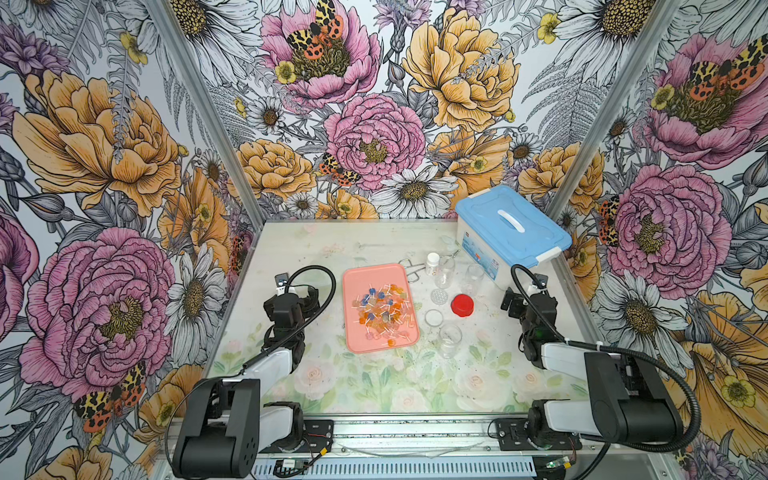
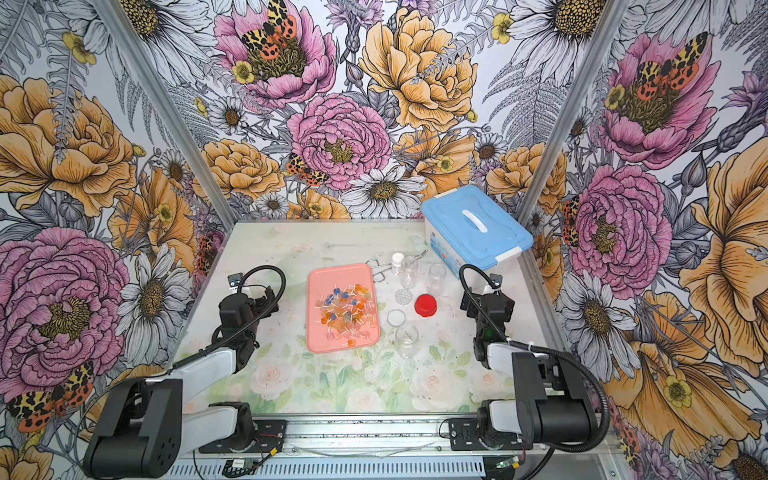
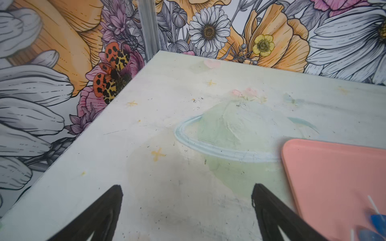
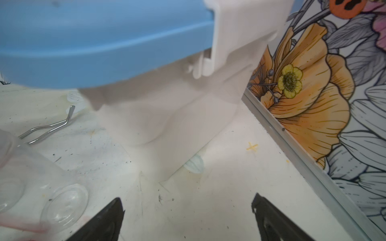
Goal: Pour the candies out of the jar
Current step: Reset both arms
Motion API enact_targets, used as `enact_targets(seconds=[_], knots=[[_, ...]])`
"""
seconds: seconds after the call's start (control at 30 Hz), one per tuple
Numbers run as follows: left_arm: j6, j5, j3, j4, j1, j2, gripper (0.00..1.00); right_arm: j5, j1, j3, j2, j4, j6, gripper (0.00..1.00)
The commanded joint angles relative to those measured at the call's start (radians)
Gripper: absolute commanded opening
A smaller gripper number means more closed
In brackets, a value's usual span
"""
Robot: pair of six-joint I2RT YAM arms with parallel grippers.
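Candies: tiny lollipops with translucent orange, blue, pink and yellow heads on short white sticks. They lie in a loose heap on the flat salmon-pink rectangular plastic tray, mostly at its centre and toward its 5 o'clock corner. None seen off the tray.

Tray as dial centre, in both top views:
- Small clear round lid lies flat at 3 o'clock, just beside the tray edge.
- Clear empty jar stands at 4 o'clock near the tray, not touching it. It looks upright, mouth up.
- Red round screw cap sits at 3 o'clock, farther out than the clear lid.
- Patterned white round lid sits at 2 o'clock.
- Second clear jar and third clear jar stand upright at 2 o'clock. Both look empty.
- Small white-capped bottle and bent metal wire tongs are at 1 o'clock, just off the tray's far corner.
- White storage box with blue lid is at 2 o'clock, in the far corner of the pale floral-print table.

Left gripper is at 9 o'clock, near the tray. Its jaws are spread wide and empty, with bare table beneath.

Right gripper is at 3 o'clock, well apart from the tray, past the red cap and close to the box. Its jaws are spread wide and grasp nothing. The third clear jar sits beside it, not between the fingers.
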Motion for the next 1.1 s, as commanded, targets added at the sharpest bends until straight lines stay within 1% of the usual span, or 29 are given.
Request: enact_targets(seconds=[0.0, 0.07, 0.1, 0.13, 0.17, 0.2, 0.23, 0.27, 0.3, 0.37, 1.07], knots=[[0.06, 0.167, -0.012, 0.345, 0.025, 0.093, 0.99, -0.101, -0.012, 0.038, 0.09, 0.202, -0.055, 0.98], [0.058, 0.215, -0.013, 0.434, 0.037, 0.187, 0.99, -0.104, -0.014, 0.017, 0.164, 0.336, -0.057, 0.98], [0.061, 0.234, -0.018, 0.491, 0.037, 0.244, 0.99, -0.101, -0.018, 0.026, 0.13, 0.267, -0.046, 0.98], [0.073, 0.26, -0.024, 0.583, 0.036, 0.307, 0.99, -0.081, -0.019, 0.033, 0.137, 0.254, -0.038, 0.98], [0.077, 0.269, -0.024, 0.58, 0.037, 0.309, 0.99, -0.07, -0.02, 0.029, 0.156, 0.296, -0.038, 0.99], [0.071, 0.26, -0.006, 0.485, 0.04, 0.273, 0.99, -0.056, -0.021, 0.038, 0.138, 0.25, -0.03, 1.0], [0.07, 0.257, 0.002, 0.463, 0.04, 0.265, 0.99, -0.029, -0.019, 0.048, 0.144, 0.235, -0.022, 0.99], [0.069, 0.267, 0.005, 0.495, 0.041, 0.285, 0.99, -0.01, -0.01, 0.05, 0.15, 0.248, -0.03, 0.99], [0.062, 0.277, 0.014, 0.494, 0.049, 0.297, 0.99, 0.029, 0.003, 0.06, 0.14, 0.201, -0.029, 0.99], [0.04, 0.268, 0.054, 0.393, 0.064, 0.282, 0.99, 0.072, 0.021, 0.053, 0.145, 0.23, -0.038, 1.0], [0.038, 0.275, 0.058, 0.398, 0.068, 0.291, 0.99, 0.054, 0.025, 0.065, 0.149, 0.214, -0.051, 0.99]])
